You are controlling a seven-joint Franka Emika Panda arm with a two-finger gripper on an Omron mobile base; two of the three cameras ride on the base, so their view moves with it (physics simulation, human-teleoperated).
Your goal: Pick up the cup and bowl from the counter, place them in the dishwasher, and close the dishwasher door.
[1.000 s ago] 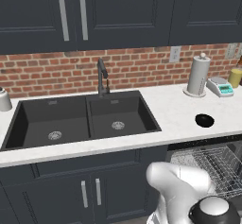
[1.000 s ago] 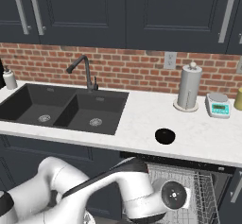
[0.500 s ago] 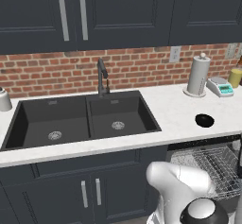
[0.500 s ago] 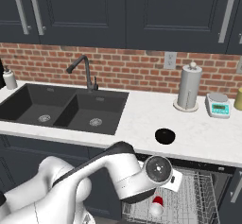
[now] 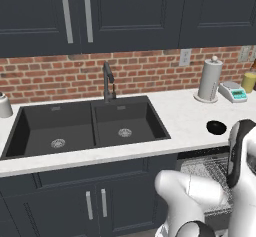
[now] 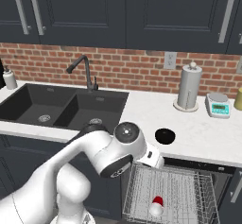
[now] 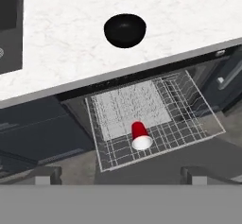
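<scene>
The small red cup point(image 7: 140, 135) lies on its side in the dishwasher's pulled-out wire rack point(image 7: 156, 119), whitish top toward me; it also shows in the rack point(image 6: 175, 190) as the cup point(image 6: 156, 206). The glossy black bowl point(image 7: 125, 30) sits on the white counter point(image 7: 61, 29) just behind the dishwasher opening, seen too as the bowl point(image 5: 216, 127) and the bowl point(image 6: 165, 135). My gripper point(image 7: 120, 176) hangs above the rack, open, fingers wide apart with nothing between them. The dishwasher door is not clear to see under the rack.
A paper towel roll point(image 6: 188, 87) and a small scale point(image 6: 218, 105) stand at the back right of the counter point(image 6: 198, 128). The black double sink point(image 5: 85, 126) with its faucet point(image 5: 107, 81) lies left. A yellow jar point(image 5: 248, 82) is far right.
The arm has risen from low over the rack to about counter height. The cup, unseen a second ago, now lies free in the rack.
</scene>
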